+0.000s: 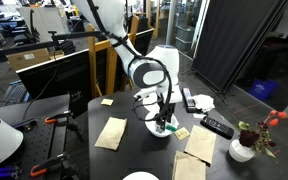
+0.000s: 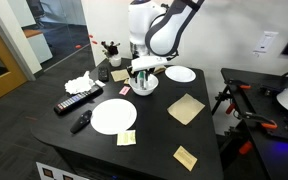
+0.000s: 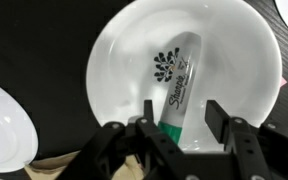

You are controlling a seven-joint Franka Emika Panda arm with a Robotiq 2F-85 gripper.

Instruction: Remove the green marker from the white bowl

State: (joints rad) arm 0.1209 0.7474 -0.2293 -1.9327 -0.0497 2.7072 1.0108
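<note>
The white bowl (image 3: pixel 114 60) fills the wrist view. The green marker (image 3: pixel 179 80) lies in it, white section with black lettering toward the far side, green end toward the gripper. My gripper (image 3: pixel 184 118) is open and down inside the bowl. Its fingers stand on either side of the marker's green end, the left finger close to it and the right one apart. In both exterior views the gripper (image 1: pixel 164 113) (image 2: pixel 144 72) reaches straight down into the bowl (image 1: pixel 154 129) (image 2: pixel 152 87) near the table's middle.
A large white plate (image 2: pixel 114 116) and a smaller white dish (image 2: pixel 180 74) flank the bowl. Three black remotes (image 2: pixel 77 101) (image 2: pixel 81 121), a crumpled white tissue (image 2: pixel 79 83) and tan paper pieces (image 1: pixel 111 132) (image 1: pixel 201 143) lie around. A white vase with red flowers (image 1: pixel 242 150) stands at a table corner.
</note>
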